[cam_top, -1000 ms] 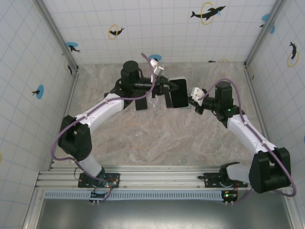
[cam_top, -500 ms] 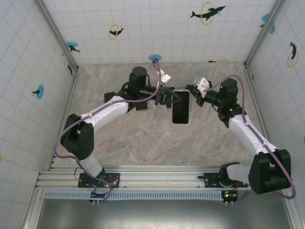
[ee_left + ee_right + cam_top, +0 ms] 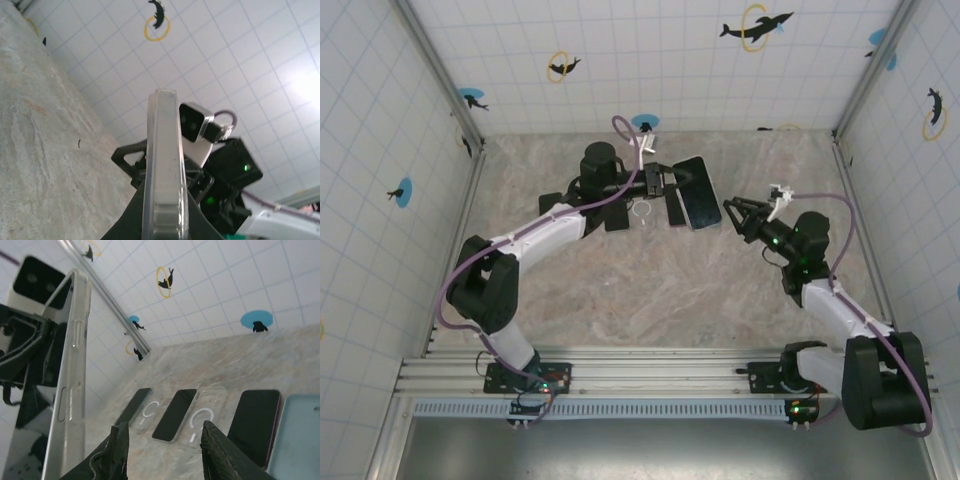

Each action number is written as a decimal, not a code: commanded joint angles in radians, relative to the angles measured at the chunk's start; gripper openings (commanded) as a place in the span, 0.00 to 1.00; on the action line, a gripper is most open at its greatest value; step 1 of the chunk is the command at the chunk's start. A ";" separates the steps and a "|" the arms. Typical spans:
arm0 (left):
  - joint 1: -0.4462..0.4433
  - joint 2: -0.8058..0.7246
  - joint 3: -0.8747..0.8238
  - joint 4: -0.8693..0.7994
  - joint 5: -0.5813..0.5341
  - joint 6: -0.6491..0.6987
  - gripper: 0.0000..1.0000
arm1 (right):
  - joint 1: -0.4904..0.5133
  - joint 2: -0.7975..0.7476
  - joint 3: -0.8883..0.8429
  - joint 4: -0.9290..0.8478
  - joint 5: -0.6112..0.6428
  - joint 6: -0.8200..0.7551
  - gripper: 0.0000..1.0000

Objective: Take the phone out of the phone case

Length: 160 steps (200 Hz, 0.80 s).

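The left gripper [image 3: 663, 186] was squeezed tight on the phone [image 3: 692, 192] in its clear case [image 3: 164, 165], up above the table [image 3: 650, 290]. The right gripper [image 3: 736, 211] was near it, jaws apart, holding nothing.

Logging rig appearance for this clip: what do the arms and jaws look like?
Both the left arm and right arm have white shells between black joints, each trailed by a purple cable. The jaws are black. A white camera box sits at each wrist; bases bolt to a silver rail.
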 commanded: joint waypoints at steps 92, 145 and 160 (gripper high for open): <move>0.010 0.025 -0.028 0.260 -0.079 -0.235 0.00 | 0.060 -0.034 -0.092 0.270 0.057 0.343 0.40; 0.008 0.038 -0.055 0.372 -0.104 -0.339 0.00 | 0.086 0.000 -0.083 0.260 0.041 0.350 0.37; 0.003 0.034 -0.061 0.357 -0.117 -0.339 0.00 | 0.097 0.008 -0.068 0.253 0.036 0.350 0.37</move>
